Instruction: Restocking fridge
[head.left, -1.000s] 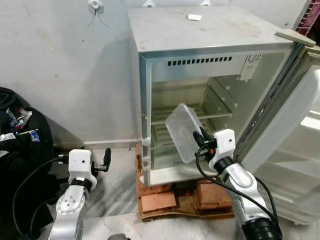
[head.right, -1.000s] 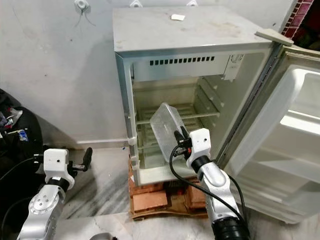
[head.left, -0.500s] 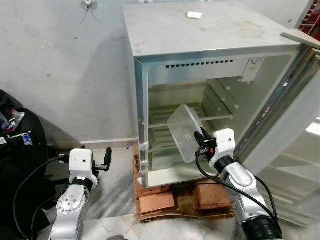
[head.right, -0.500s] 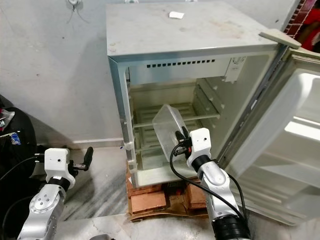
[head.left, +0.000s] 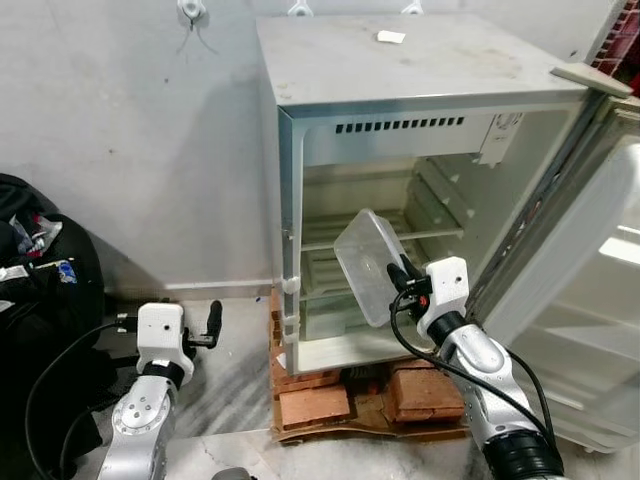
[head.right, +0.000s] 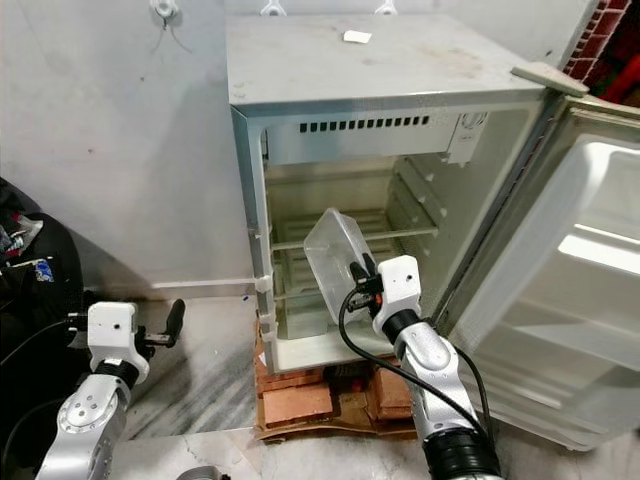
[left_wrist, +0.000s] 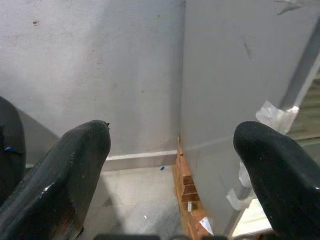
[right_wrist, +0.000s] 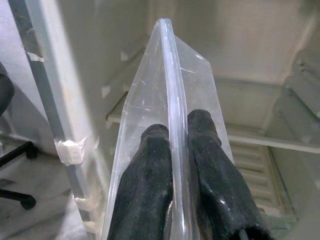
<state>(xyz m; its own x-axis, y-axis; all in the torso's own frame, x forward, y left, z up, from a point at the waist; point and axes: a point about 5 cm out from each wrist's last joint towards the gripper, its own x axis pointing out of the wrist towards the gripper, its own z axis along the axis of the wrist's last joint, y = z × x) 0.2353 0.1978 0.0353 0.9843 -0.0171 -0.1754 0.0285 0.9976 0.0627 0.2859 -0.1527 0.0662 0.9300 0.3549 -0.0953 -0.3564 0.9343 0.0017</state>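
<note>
1. My left tool (head.left: 212, 318) is held at my left side, well above the floor (head.left: 225, 385) and well apart from the fridge; its two fingers (left_wrist: 65, 175) are spread wide with nothing between them.
2. My right tool (head.left: 400, 276) is raised in front of the fridge opening. Its fingers (right_wrist: 147, 200) are pressed together on the rim of a clear plastic container (head.left: 368, 262), one finger on each side of the wall.
3. The container is empty and tilted, with its far end pointing up and to my left. It sits at the mouth of the fridge, level with the lower shelf area, and rests on no shelf.
4. The fridge (head.left: 400, 75) stands on bricks (head.left: 315, 402) against a grey wall (head.left: 130, 140). Its door (head.left: 590, 260) is swung open on my right.
5. Inside the fridge, a shelf (head.left: 325, 238) runs across the cavity behind the container, and a ribbed tray (head.left: 320, 275) lies below it.
6. A small white piece (head.left: 390, 36) lies on top of the fridge, toward the wall.
7. A black office chair with things on it stands by the wall on my far left.
</note>
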